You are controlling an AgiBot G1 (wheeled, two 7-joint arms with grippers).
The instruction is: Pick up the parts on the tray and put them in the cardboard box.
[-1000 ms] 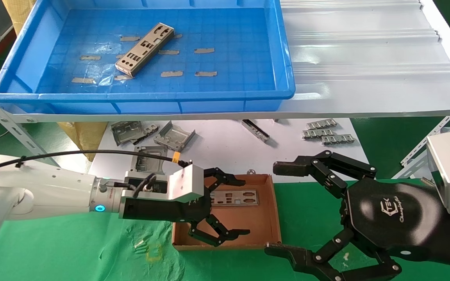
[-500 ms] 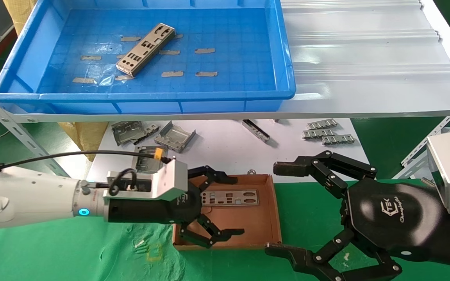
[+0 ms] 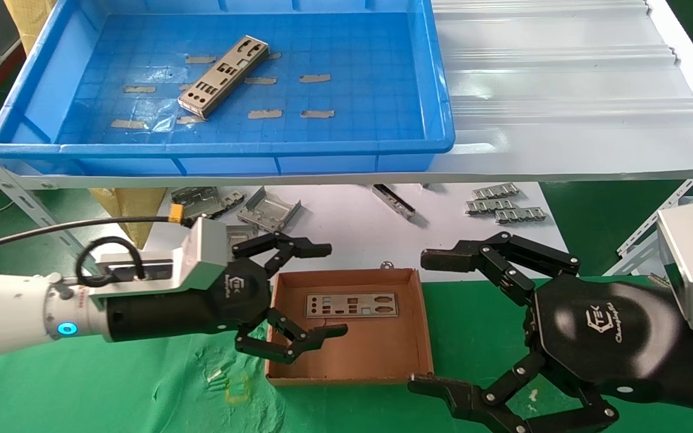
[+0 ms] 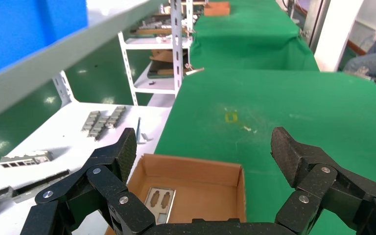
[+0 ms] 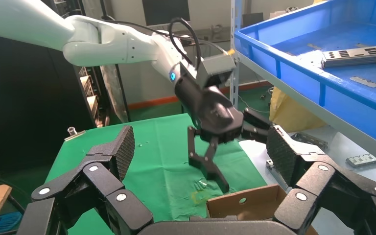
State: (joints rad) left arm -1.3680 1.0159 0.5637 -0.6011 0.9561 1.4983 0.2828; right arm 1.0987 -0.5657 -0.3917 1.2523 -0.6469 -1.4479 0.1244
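While the left end effector hangs at the left edge of the cardboard box with its black fingers spread wide and empty, one part lies flat on the box floor, clear of the fingers. A second part lies at a slant on the floor of the blue tray, up on the shelf behind. By the look of it, one placement is done and the step in hand is the return for the remaining part; that calls for lifting the left arm clear of the shelf edge and reaching over the tray rim to a box-like piece with raised sides that the fingers can grip. At right, the right end effector sits parked beside the box, fingers wide, empty. Its lower fingers are cut off by the head view's edge, and the box's near wall hides part of its floor.
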